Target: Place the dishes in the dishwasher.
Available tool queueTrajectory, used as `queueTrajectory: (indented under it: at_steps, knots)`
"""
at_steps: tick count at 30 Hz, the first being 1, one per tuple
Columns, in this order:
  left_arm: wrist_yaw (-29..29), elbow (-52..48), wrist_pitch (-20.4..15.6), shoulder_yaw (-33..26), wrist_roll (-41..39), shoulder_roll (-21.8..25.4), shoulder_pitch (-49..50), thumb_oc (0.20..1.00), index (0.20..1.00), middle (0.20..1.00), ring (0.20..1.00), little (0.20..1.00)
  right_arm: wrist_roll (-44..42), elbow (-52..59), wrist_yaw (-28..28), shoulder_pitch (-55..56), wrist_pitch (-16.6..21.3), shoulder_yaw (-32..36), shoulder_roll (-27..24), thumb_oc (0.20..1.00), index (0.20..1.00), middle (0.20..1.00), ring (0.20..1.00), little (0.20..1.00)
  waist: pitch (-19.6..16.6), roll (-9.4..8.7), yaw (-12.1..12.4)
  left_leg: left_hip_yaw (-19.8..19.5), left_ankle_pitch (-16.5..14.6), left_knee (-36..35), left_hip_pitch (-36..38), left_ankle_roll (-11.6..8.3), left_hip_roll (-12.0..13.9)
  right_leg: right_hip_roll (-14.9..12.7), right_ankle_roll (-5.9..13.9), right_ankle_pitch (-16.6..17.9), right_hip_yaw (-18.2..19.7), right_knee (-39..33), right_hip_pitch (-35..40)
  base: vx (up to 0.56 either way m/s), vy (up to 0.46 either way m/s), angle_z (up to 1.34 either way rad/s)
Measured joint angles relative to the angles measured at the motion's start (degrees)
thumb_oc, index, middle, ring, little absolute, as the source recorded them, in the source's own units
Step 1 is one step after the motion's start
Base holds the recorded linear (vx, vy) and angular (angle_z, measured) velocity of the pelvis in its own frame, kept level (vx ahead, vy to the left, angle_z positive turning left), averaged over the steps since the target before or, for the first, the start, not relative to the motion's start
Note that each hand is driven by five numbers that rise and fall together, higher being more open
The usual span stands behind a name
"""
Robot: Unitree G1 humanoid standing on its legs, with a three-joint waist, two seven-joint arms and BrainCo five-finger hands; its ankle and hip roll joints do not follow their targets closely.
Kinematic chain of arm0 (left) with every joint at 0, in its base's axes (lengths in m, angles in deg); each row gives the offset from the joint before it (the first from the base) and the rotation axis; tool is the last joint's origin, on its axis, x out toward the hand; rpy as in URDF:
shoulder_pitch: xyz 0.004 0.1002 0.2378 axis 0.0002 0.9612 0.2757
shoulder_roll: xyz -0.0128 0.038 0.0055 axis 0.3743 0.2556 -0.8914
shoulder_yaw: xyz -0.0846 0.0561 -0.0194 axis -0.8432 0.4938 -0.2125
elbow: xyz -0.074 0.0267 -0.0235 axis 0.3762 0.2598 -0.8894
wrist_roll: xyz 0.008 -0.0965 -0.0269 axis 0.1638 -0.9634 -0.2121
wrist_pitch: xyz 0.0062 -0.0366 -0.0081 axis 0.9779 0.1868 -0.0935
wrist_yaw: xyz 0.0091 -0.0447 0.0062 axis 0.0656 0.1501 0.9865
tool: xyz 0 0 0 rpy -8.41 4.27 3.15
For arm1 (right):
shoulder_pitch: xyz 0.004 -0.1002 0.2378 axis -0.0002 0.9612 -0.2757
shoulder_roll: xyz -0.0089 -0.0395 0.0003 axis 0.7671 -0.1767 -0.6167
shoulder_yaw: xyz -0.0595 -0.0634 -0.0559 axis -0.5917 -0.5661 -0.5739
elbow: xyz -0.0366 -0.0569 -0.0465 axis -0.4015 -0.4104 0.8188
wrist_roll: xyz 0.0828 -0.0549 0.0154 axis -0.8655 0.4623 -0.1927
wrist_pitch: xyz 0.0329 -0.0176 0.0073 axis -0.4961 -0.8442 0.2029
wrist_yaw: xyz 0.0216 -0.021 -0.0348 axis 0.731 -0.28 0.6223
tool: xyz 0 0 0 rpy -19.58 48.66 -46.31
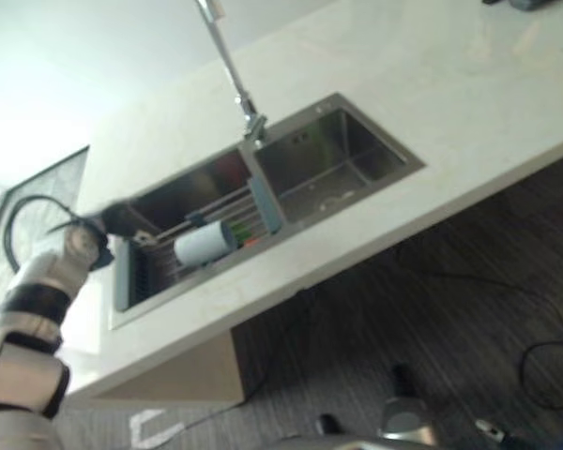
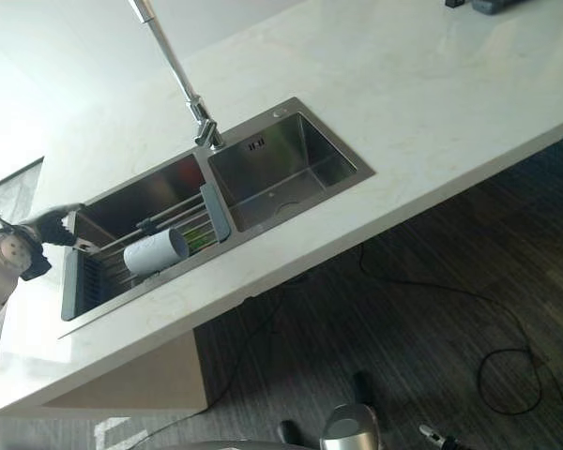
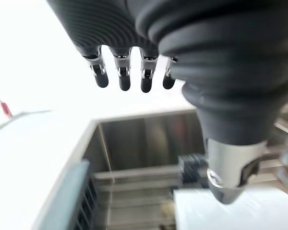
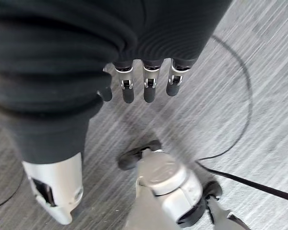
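Left hand, fingers relaxed and apart, left of the white cylindrical cup lying on the steel sink's rack; right hand fingers likewise loose.

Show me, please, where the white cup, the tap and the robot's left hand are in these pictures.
white cup (image 2: 156, 251): right eye view, on its side wall.
tap (image 2: 174, 66): right eye view, on its long stem.
left hand (image 3: 125, 43): left wrist view, on its dark ribbed cover above the fingers.

Faucet: top cut off by frame edge. Green and red items behind white cup: too small to identify.
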Motion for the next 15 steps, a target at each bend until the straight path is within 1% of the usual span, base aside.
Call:
queueTrajectory:
  at_steps: [1,3,5,8,11,13,15]
  knots:
    - [2.75,-0.67,0.30,-0.13,0.97,-1.10,1.34,1.000,1.000,1.000,1.000,1.000,0.09,-0.03,0.01,0.11,-0.04,-0.04,0.99,1.000,1.000,1.000,1.000,1.000,-0.29,-0.62,0.11,-0.02,0.00,0.00,-0.25,0.00,-0.02,-0.05,0.02,0.02,-0.01,0.00,-0.26,0.04,-0.029,0.01]
    - [5.14,-2.80,0.72,0.03,2.80,-2.90,1.87,1.000,1.000,1.000,1.000,1.000,1.11,-0.08,0.06,0.76,-0.01,-0.03,2.20,1.000,1.000,1.000,1.000,1.000,-0.36,-1.65,0.87,-0.07,0.41,0.02,-0.67,0.58,-0.08,-0.07,0.02,0.11,-0.08,0.00,-0.60,0.02,-0.010,0.02]
    - [6.25,-4.12,1.74,0.30,4.88,-4.02,1.73,1.000,1.000,1.000,1.000,1.000,1.11,0.01,0.01,0.92,0.08,-0.02,2.23,1.000,1.000,1.000,1.000,1.000,-0.34,-2.32,0.62,-0.04,0.45,0.02,-0.69,0.64,-0.18,-0.15,-0.38,0.44,0.05,0.00,-0.69,0.02,0.007,-0.02]
    - [6.62,-4.38,3.06,0.44,5.25,-5.00,1.61,1.000,1.000,1.000,1.000,1.000,1.15,0.13,0.05,1.04,0.01,0.00,2.11,1.000,1.000,1.000,1.000,1.000,-0.24,-2.21,-0.13,0.01,0.43,0.01,-0.81,0.64,-0.26,-0.21,-0.37,0.43,0.13,-0.01,-0.87,0.05,0.024,-0.02]
    - [6.63,-4.38,3.41,0.44,6.61,-5.00,1.61,1.000,1.000,1.000,1.000,1.000,1.14,0.70,-0.02,1.07,0.00,0.04,2.02,1.000,1.000,1.000,1.000,1.000,0.54,-1.83,-0.66,0.05,0.43,0.01,-0.80,0.64,-0.30,-0.24,-0.35,0.43,0.21,-0.01,-0.87,0.01,0.008,0.00]
    - [6.63,-4.43,3.38,0.44,6.63,-5.00,1.60,1.000,1.000,1.000,1.000,1.000,1.18,1.18,0.10,1.04,-0.04,0.07,1.58,1.000,1.000,1.000,1.000,1.000,1.77,-1.11,-0.67,0.05,0.44,0.01,-0.97,0.64,-0.40,-0.34,0.23,0.18,0.29,-0.01,-1.07,0.00,0.000,0.00]
    - [6.64,-4.74,3.38,0.45,6.62,-5.05,1.61,1.000,1.000,1.000,1.000,1.000,1.68,1.76,0.21,1.02,0.00,0.14,1.42,1.000,1.000,1.000,1.000,1.000,3.38,-0.48,-0.63,0.01,0.42,0.01,-1.34,0.61,-0.42,-0.35,0.35,0.24,0.27,-0.01,-1.37,-0.01,0.002,0.02]
